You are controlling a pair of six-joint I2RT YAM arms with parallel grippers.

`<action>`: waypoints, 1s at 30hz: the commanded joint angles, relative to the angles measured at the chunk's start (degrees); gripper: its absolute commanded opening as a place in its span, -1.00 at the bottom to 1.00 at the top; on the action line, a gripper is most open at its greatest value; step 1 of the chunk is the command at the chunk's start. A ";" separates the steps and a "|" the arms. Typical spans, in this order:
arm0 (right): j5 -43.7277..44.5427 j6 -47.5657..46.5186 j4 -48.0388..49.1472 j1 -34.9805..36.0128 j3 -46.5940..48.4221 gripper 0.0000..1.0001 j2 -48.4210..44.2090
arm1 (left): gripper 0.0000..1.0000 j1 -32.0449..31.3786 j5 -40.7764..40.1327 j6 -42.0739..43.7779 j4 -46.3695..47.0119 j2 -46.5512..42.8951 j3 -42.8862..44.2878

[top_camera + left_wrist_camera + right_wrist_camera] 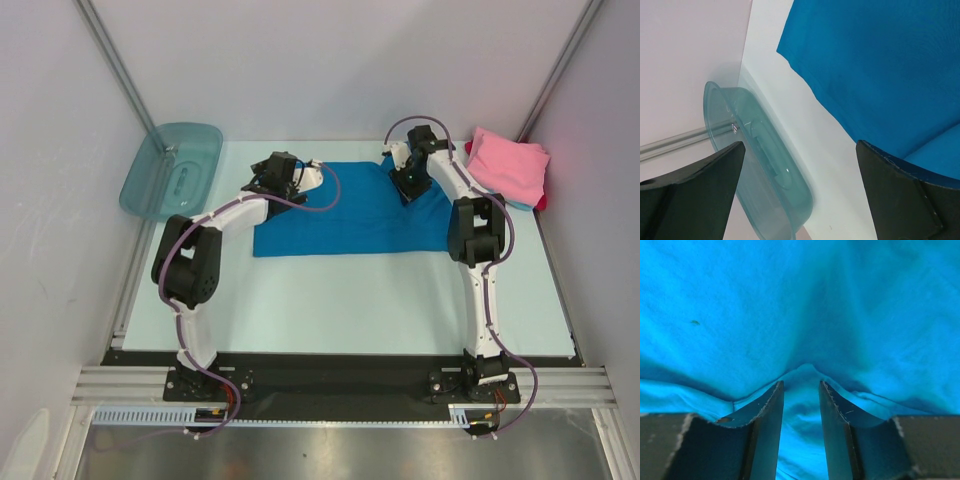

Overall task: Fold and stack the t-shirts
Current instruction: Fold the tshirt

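Bare table is left open between the arm bases and the blue t-shirt. The far-left corner is blocked by a teal tub, the far-right corner by the stacked t-shirts, all enclosed by 3 walls.

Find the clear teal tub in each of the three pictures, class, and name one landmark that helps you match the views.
Top view: teal tub at far left, propped against the wall.
Left wrist view: lower left, between the open left pincer's fingers.
Right wrist view: not in it.
Shared landmark: the blue shirt, seen in all three views.
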 commanded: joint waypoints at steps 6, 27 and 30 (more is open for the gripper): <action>-0.93 0.01 0.34 -0.02 -0.55 -0.29 0.64 | 1.00 -0.99 -0.37 -0.87 0.06 -0.48 2.94; 1.79 0.71 1.93 0.77 2.35 -0.09 -1.12 | 1.00 -1.78 -0.37 -1.13 0.06 0.40 3.82; 1.79 0.54 2.01 1.03 1.91 -0.10 -0.68 | 1.00 -1.96 -0.28 -1.22 0.15 0.32 3.82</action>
